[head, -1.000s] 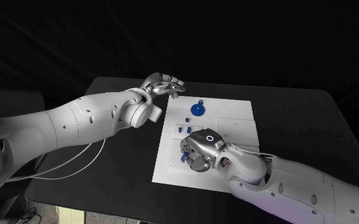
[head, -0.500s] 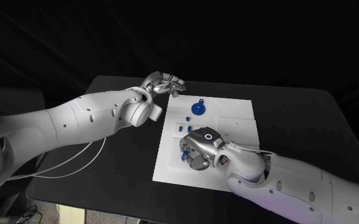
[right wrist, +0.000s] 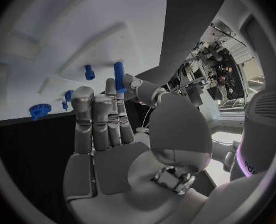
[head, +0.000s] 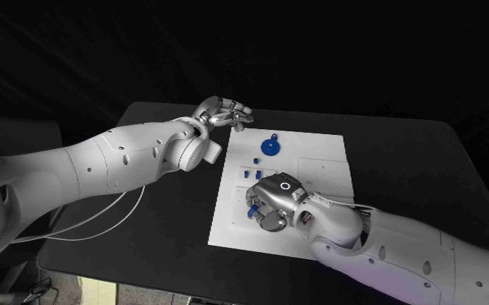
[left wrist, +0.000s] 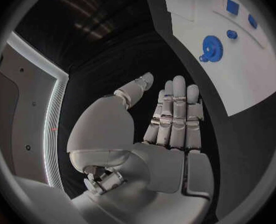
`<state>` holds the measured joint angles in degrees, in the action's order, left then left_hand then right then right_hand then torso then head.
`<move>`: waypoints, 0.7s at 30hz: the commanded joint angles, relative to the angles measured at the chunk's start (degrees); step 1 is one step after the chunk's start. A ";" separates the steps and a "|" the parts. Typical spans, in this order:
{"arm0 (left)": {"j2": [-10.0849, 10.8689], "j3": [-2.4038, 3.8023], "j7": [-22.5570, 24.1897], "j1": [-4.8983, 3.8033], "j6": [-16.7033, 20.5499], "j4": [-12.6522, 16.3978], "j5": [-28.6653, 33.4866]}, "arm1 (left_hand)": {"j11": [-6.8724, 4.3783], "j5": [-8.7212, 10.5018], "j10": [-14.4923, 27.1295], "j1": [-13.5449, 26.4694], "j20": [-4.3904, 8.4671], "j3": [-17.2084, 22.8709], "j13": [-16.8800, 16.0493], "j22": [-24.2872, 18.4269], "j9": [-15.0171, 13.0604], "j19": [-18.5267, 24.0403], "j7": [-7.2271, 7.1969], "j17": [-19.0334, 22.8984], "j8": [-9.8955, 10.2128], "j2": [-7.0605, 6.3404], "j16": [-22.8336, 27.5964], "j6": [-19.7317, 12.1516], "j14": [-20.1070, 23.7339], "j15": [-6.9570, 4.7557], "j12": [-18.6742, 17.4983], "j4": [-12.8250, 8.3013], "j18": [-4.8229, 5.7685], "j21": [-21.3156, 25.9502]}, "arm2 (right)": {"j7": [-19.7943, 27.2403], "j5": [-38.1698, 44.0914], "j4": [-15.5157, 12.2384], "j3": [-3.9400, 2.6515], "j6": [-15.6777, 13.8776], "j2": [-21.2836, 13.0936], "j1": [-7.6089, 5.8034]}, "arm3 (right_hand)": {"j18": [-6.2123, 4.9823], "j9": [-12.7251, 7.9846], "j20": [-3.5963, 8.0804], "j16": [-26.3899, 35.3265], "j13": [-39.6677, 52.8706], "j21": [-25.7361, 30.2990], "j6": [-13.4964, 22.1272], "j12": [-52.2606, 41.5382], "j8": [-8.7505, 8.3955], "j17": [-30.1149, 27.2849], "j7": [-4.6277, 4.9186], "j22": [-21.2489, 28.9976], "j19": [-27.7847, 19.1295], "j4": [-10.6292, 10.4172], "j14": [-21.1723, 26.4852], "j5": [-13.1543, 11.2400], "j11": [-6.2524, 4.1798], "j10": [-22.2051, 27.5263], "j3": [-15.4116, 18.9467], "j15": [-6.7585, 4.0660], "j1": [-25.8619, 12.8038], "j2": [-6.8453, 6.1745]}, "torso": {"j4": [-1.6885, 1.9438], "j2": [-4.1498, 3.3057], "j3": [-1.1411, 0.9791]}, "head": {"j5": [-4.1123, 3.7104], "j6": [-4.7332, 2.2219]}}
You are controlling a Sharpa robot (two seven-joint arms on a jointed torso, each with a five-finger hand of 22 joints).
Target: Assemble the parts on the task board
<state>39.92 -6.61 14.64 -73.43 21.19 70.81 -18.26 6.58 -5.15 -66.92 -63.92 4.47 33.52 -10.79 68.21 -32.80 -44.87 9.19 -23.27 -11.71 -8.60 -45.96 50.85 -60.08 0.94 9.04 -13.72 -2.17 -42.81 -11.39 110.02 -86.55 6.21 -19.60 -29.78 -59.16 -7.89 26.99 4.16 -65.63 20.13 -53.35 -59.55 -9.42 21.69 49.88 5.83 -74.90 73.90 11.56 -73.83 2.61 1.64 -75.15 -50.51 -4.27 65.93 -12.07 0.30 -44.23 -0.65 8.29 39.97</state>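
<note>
The small blue peg [head: 251,210] stands at the near left part of the white board [head: 326,157], pinched between the thumb and fingertips of the right hand [head: 273,202], and in the right wrist view the peg [right wrist: 119,76] is upright against the board. Over the last second this hand has shifted only a little, with the peg in about the same place, so I judge that the insertion is in progress and not finished. Farther up the board lies the blue gear [head: 269,147], with two small blue blocks [head: 254,175] between it and the peg. Beyond the board's far left corner the left hand [head: 224,115] hovers over the black table [head: 408,150], fingers loosely apart, holding nothing.
</note>
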 commanded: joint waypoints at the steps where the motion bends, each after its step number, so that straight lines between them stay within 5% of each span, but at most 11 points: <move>1: 0.00 0.04 0.53 -0.06 -0.61 0.10 0.31 | 0.03 0.33 0.57 -0.02 0.29 -0.19 0.02 0.09 0.06 0.05 0.36 -0.12 -0.39 0.62 0.39 0.07 -0.38 -0.06 0.23 0.27 -0.45 0.33 | -0.31 0.74 0.19 0.42 2.87 -0.20 0.43 | -7.11 0.08 0.31 0.06 0.01 -0.17 -0.36 -0.34 0.30 -0.06 -0.04 -1.00 0.14 0.10 0.15 0.20 0.04 -0.30 -0.26 -0.42 -0.02 0.39 | 0.01 0.00 -0.05 | 0.01 0.03; 21: 0.17 0.04 0.61 -0.06 -0.39 0.19 0.31 | 0.03 0.33 0.60 -0.03 0.29 -0.19 0.03 0.12 0.08 0.05 0.36 -0.17 -0.42 0.63 0.44 0.06 -0.37 -0.06 0.23 0.28 -0.45 0.36 | -0.47 0.98 -0.36 0.42 2.64 -0.81 0.43 | -7.11 0.10 0.32 0.07 0.08 -0.20 -0.46 -0.37 0.34 -0.06 -0.07 -1.00 0.15 0.24 0.12 0.20 0.01 -0.42 -0.32 -0.46 -0.07 0.41 | -0.04 0.01 0.05 | 0.02 0.22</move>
<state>40.12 -6.62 14.64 -73.43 21.18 70.85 -18.25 6.74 -5.15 -66.77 -63.92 4.47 33.52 -10.79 68.26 -32.81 -44.86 9.18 -23.38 -11.94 -8.60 -45.73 50.84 -60.07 0.95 9.04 -13.72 -2.00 -42.81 -11.48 110.25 -87.17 6.33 -19.52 -30.48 -59.06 -7.88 27.05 4.21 -65.63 20.13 -53.35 -59.58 -9.69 21.78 49.88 5.78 -74.94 74.11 11.80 -73.69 2.43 1.61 -75.10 -50.60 -4.40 65.71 -12.30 0.30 -44.22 -0.63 8.39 40.16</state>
